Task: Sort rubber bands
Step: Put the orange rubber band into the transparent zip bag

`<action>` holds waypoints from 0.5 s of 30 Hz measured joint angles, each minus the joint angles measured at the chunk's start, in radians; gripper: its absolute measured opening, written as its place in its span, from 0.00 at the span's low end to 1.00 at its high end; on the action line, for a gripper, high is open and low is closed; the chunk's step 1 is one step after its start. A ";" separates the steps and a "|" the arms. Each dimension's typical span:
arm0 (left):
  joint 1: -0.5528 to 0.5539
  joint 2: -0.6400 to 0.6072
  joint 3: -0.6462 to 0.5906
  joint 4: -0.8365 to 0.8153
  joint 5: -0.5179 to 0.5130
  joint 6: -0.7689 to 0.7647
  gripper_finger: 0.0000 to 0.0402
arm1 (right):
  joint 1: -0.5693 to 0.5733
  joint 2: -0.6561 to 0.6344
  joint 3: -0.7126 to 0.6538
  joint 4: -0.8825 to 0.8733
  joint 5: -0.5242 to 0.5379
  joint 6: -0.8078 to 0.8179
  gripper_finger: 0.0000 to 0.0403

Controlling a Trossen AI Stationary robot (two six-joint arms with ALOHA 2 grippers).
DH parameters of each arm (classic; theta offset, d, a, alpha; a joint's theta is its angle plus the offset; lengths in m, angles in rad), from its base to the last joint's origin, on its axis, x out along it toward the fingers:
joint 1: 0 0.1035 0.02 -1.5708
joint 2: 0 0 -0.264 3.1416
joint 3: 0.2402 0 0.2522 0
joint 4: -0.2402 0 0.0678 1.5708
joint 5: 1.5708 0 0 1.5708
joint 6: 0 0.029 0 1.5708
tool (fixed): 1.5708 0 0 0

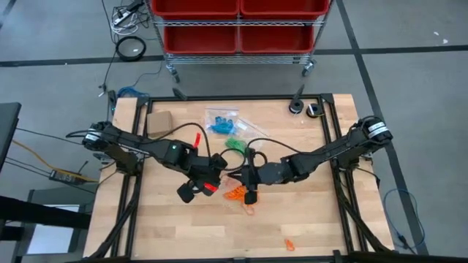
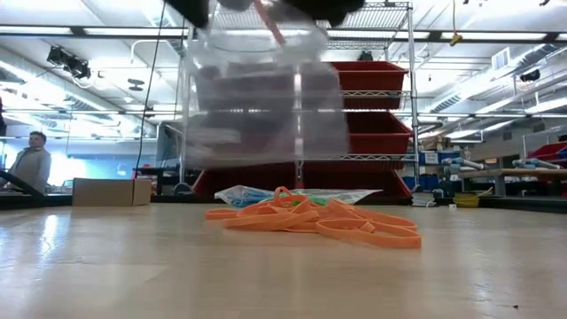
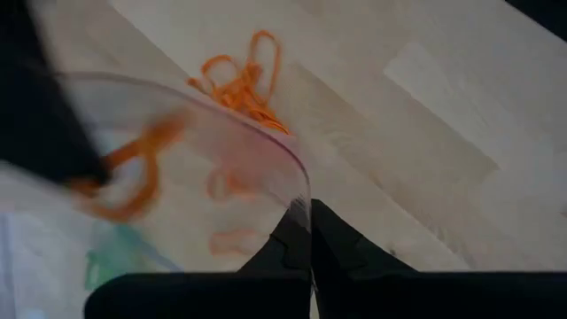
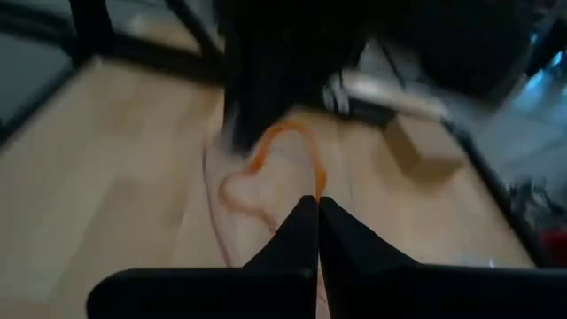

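The wooden tabletop is framed by a dark rail on all sides, and its near half is mostly bare, with wide open wood toward the near left and near right corners; beyond the far edge stands a wire shelf cart with red bins. Two dark arms reach in from the left and right edges and meet near the middle. The left claw is pinched shut on the edge of a clear plastic bag, which hangs lifted above the wood in the low view, blurred, with an orange band showing through its film. The right claw sits just right of it, fingers pressed together on an orange rubber band at the mouth of that bag. On the far left of the tabletop lies one small cardboard box. Far of centre lie more clear bags: one holds blue rubber bands, and green rubber bands lie just nearer, though whether they are bagged cannot be told. The loose orange pile rests flat on the wood just near of the two claws, too tangled to count. One single orange band lies alone near the near edge, well apart to the right. Two small round objects sit by the far right corner.
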 joint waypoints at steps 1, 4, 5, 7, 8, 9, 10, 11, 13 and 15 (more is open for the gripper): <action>0.003 0.000 0.008 -0.002 0.003 0.009 0.00 | 0.003 0.003 0.004 -0.030 0.008 0.004 0.00; 0.004 0.000 0.032 -0.011 0.007 0.013 0.00 | 0.013 0.005 0.033 -0.070 0.013 0.001 0.00; 0.004 0.000 0.042 -0.018 0.007 0.014 0.00 | 0.015 0.003 0.047 -0.093 0.013 0.000 0.00; 0.004 -0.001 0.055 -0.025 0.008 0.020 0.00 | 0.016 0.001 0.067 -0.166 0.012 0.004 0.00; 0.004 -0.002 0.059 -0.028 0.009 0.020 0.00 | 0.015 0.002 0.072 -0.198 0.006 0.013 0.00; 0.003 -0.002 0.061 -0.037 0.009 0.020 0.00 | 0.015 0.002 0.073 -0.216 -0.010 0.024 0.00; 0.003 -0.002 0.061 -0.041 0.010 0.020 0.00 | 0.014 0.002 0.076 -0.231 -0.032 0.031 0.00; 0.003 -0.002 0.061 -0.040 0.010 0.020 0.00 | 0.014 0.002 0.080 -0.242 -0.056 0.039 0.00; 0.004 0.003 0.062 -0.042 0.010 0.020 0.00 | 0.014 0.002 0.087 -0.259 -0.108 0.045 0.00; 0.004 0.014 0.062 -0.046 0.010 0.020 0.00 | 0.015 0.002 0.087 -0.262 -0.142 0.055 0.00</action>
